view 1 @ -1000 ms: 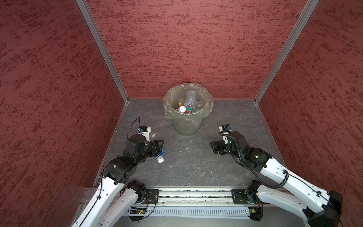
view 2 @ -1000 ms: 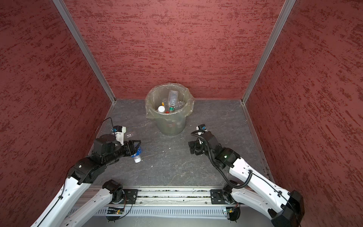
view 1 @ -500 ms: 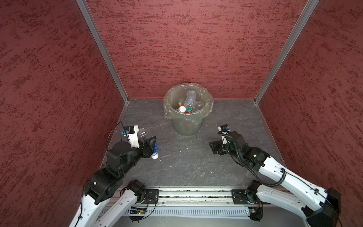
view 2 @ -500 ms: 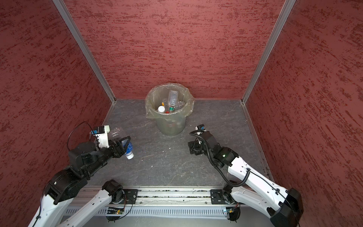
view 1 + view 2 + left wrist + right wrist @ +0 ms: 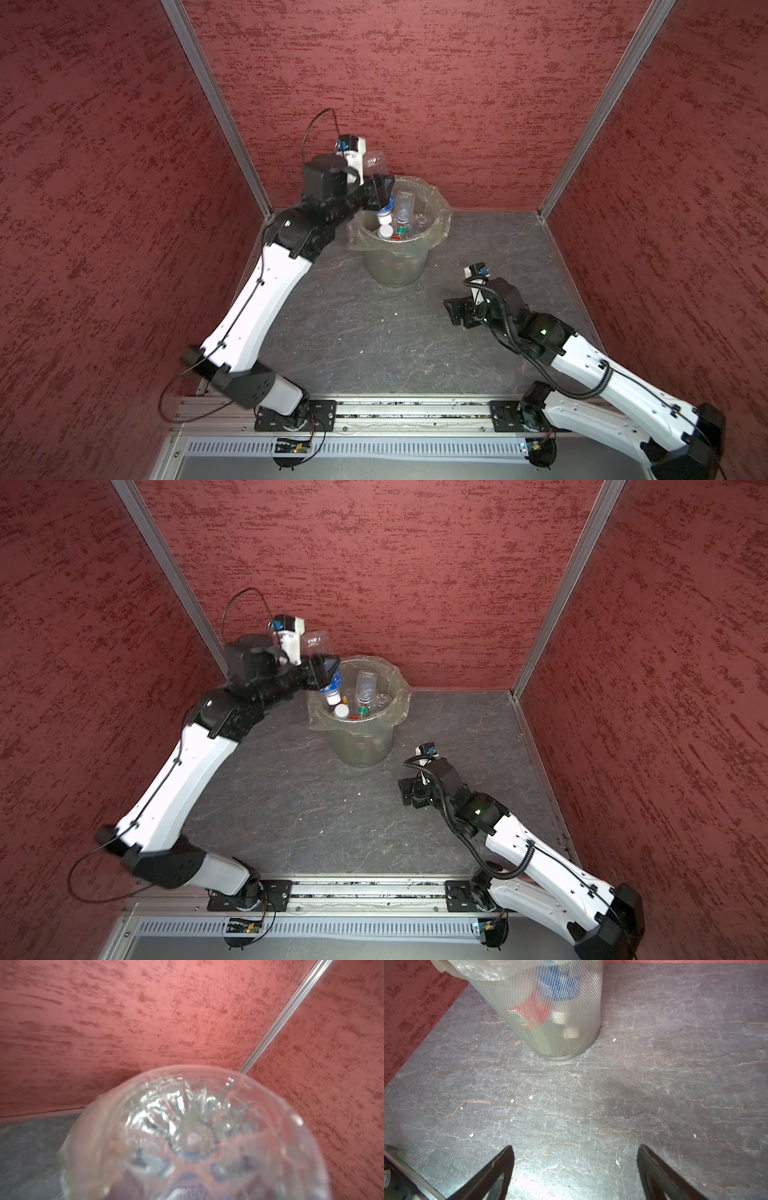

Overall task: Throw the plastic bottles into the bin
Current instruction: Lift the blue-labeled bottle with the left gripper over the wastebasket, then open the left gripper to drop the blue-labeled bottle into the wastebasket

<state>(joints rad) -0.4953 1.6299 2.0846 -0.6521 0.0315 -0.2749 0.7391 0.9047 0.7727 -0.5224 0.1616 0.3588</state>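
While the left gripper (image 5: 383, 187) is hanging over the left rim of the bin (image 5: 441, 220), the blue-labelled bottle (image 5: 385, 208) between its jaws is pointing cap-down into the opening, with its clear base sticking up past the wrist and other bottles (image 5: 402, 205) lying inside. Whether those jaws are pinching or slackening I cannot tell, since the left wrist view is showing only a blurred base. Further right, the right gripper (image 5: 455, 311) is hovering wide and empty over the surface (image 5: 374, 340), facing the bin but apart from it.
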